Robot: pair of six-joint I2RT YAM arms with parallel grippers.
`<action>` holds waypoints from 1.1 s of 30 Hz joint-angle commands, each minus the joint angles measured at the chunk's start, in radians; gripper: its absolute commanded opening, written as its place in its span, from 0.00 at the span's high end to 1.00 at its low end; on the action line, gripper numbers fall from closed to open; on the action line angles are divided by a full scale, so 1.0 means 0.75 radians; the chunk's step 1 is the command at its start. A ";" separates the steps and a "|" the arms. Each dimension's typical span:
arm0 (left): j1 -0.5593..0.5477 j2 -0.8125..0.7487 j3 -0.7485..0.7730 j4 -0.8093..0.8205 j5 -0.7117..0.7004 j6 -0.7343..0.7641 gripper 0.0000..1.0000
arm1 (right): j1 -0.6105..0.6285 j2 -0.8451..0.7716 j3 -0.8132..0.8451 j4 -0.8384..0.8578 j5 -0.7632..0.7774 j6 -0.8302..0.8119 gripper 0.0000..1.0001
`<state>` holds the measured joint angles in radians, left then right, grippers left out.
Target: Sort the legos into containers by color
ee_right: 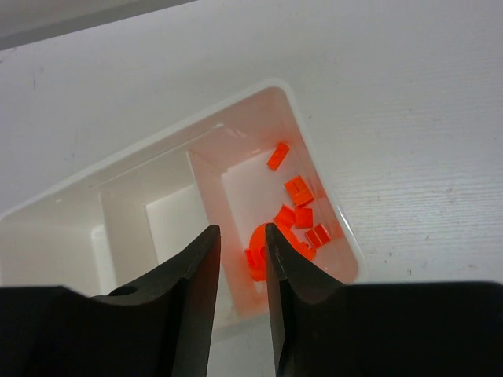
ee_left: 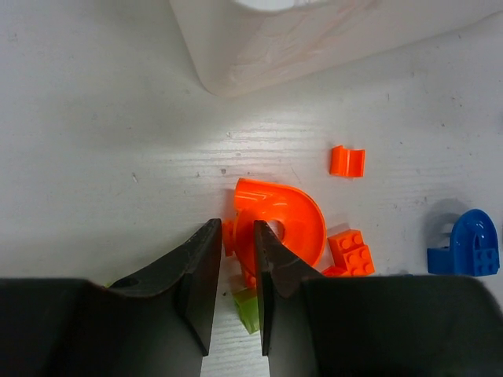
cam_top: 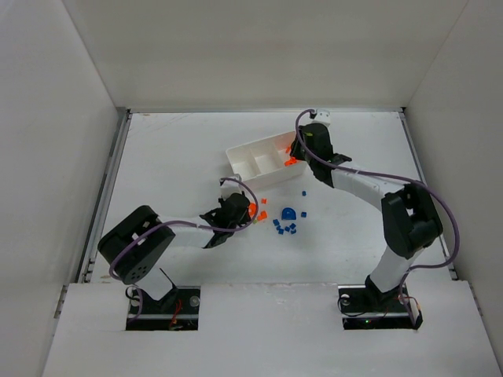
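Observation:
My left gripper (cam_top: 245, 210) (ee_left: 236, 232) is down at the table, its jaws closing on the rim of a rounded orange piece (ee_left: 287, 220). A yellow-green brick (ee_left: 247, 308) lies under the fingers. An orange brick (ee_left: 352, 250), a small orange piece (ee_left: 346, 161) and a rounded blue piece (ee_left: 465, 245) (cam_top: 289, 213) lie beside it. My right gripper (cam_top: 292, 157) (ee_right: 240, 236) hangs open and empty over the white tray (cam_top: 244, 153) (ee_right: 206, 196), above its end compartment, which holds several orange bricks (ee_right: 299, 192) and a rounded orange piece (ee_right: 253, 255).
Several small blue bricks (cam_top: 284, 228) lie right of the left gripper, with one more (cam_top: 305, 192) nearer the right arm. The tray's middle compartment (ee_right: 169, 216) looks empty. The tray's corner (ee_left: 259, 47) is just beyond the left gripper. White walls enclose the table.

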<state>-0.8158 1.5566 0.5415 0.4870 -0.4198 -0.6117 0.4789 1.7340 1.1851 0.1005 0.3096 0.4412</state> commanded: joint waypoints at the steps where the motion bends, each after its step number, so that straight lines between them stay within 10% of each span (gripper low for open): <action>1: 0.005 0.007 0.049 0.028 -0.015 0.000 0.80 | 0.005 -0.103 0.015 0.052 -0.014 -0.009 0.65; 23: 0.001 -0.298 0.047 -0.060 -0.038 -0.015 0.94 | 0.123 -0.592 -0.526 0.093 0.039 0.070 0.63; 33: 0.031 -0.221 0.384 -0.083 0.042 0.042 0.94 | 0.180 -0.804 -0.823 0.091 0.064 0.168 0.63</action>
<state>-0.8036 1.3487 0.7071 0.3832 -0.4114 -0.6113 0.5995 1.1732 0.6144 0.1356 0.3325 0.5285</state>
